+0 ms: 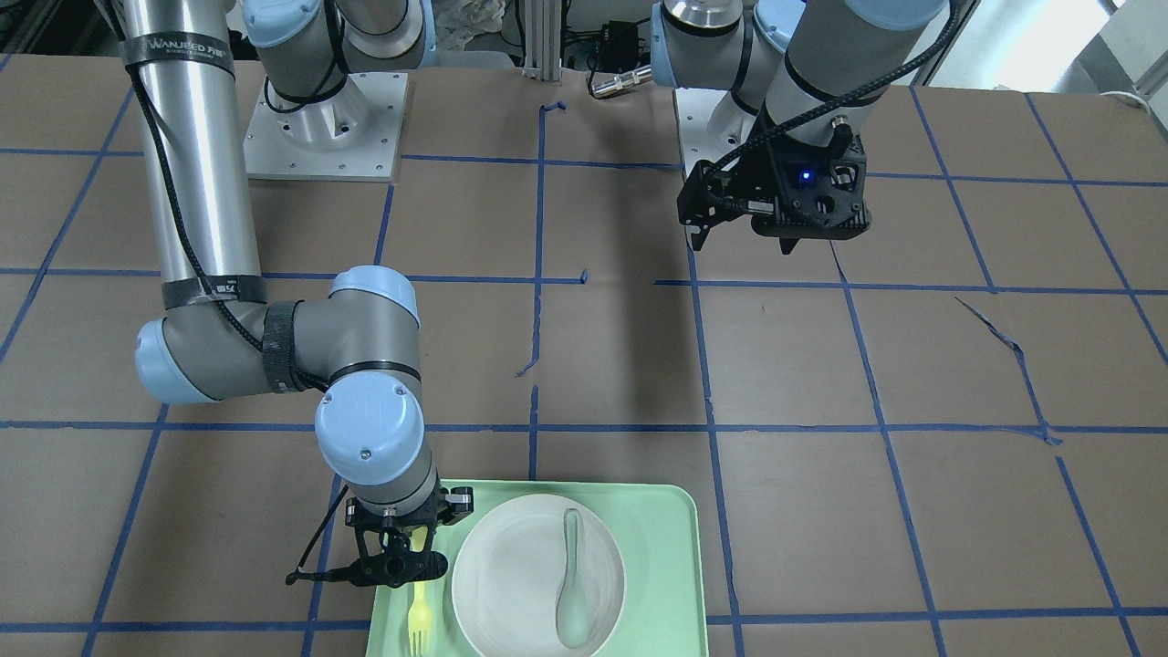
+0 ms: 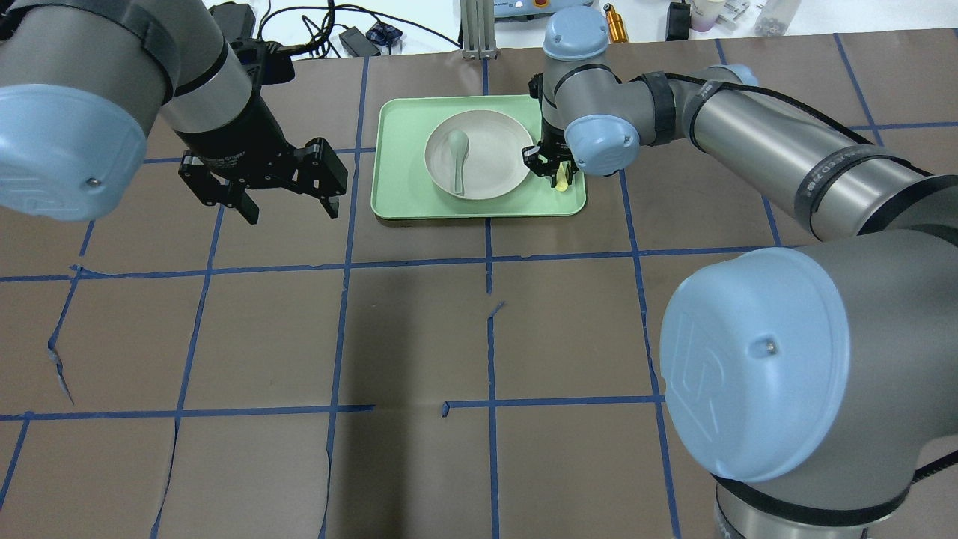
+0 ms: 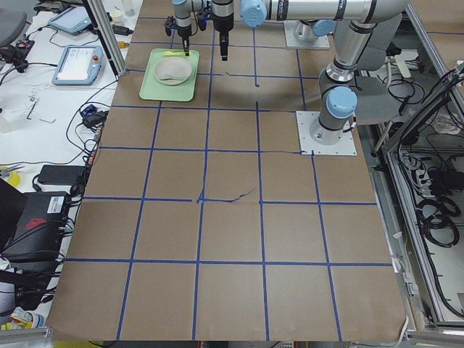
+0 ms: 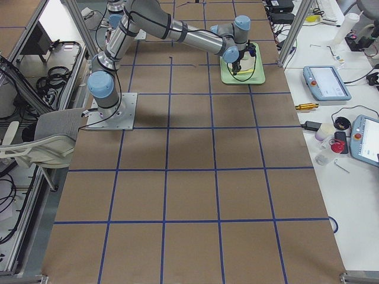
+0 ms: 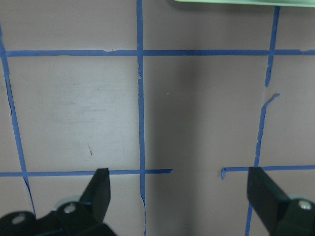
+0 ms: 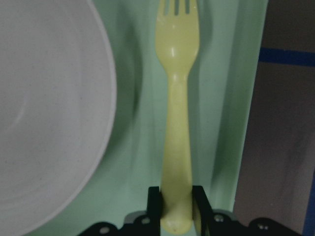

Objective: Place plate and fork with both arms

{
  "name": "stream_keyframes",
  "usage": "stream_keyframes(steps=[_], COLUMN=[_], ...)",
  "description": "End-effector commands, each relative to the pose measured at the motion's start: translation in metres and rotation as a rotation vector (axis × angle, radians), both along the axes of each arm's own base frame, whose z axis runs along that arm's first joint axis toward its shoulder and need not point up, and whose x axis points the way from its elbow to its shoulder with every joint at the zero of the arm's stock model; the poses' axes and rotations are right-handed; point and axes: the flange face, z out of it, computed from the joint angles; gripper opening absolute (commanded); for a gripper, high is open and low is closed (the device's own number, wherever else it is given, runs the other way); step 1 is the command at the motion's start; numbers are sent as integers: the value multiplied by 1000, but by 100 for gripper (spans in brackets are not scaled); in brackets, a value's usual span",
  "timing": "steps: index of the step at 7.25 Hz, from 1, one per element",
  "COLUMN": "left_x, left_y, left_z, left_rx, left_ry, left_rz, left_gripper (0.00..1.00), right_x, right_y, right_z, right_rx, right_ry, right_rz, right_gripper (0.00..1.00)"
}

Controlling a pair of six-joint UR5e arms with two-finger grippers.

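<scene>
On the tray (image 2: 404,196): up at 12 o'clock of the counter (image 2: 479,337), the plate (image 2: 498,157) sits flat inside it, and a grey-green spoon (image 2: 457,161) lies across the plate.
Fork: the pale-yellow fork (image 6: 177,113) runs along the tray's free strip at 3 o'clock of the plate in the overhead view. It is just beside the plate's rim with a gap between them, tines pointing away from the wrist.
Right gripper: the right gripper (image 6: 177,202) is pinched narrow on the very end of the handle, so it has the fork. I cannot tell whether the fork rests on the tray floor or hangs just above it.
Left gripper: the left gripper (image 2: 292,215) hangs at 9 o'clock of the tray, well apart from it. Its jaws are spread wide with nothing between them, only bare counter below.
Done so far: the plate looks placed, and the fork is lined up at its spot beside it.
Left to do: by my reading, the right gripper has to let go of the fork and lift clear. The left gripper's share looks finished.
</scene>
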Motion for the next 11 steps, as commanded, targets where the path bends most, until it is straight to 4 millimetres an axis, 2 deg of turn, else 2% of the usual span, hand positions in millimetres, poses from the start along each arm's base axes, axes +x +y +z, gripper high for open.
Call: stream_keyframes(steps=[1,2,3,4,5,6,7,8,9,11], left_x=[0,0,0,0,0,0,0,0,0,1], left_y=[1,1,1,2,3,3,4,5,11,15], left_z=[0,0,0,2,3,4,4,6,14,22], left_rx=[0,0,-1,-4,-4,-3,-2,-6,-19,-39], left_ry=[0,0,-2,-2,-2,1,1,2,-4,-4], left_rz=[0,0,1,1,1,2,2,3,1,3], left_gripper=[100,100,100,100,100,100,100,100,100,100], right_x=[-1,-2,-4,-14,-35,-56,-69,-73,-75,-74], right_y=[2,0,3,19,39,57,91,114,138,176], right_z=[-1,8,42,89,138,205,255,287,305,295], right_rx=[-1,-17,-56,-48,-15,-90,-80,-93,-72,-11], right_ry=[-3,1,-5,-3,2,-7,-5,-2,-2,2], right_rz=[2,2,3,12,-9,-33,-43,-31,-32,-38], right_gripper=[99,100,100,100,100,100,100,100,100,100])
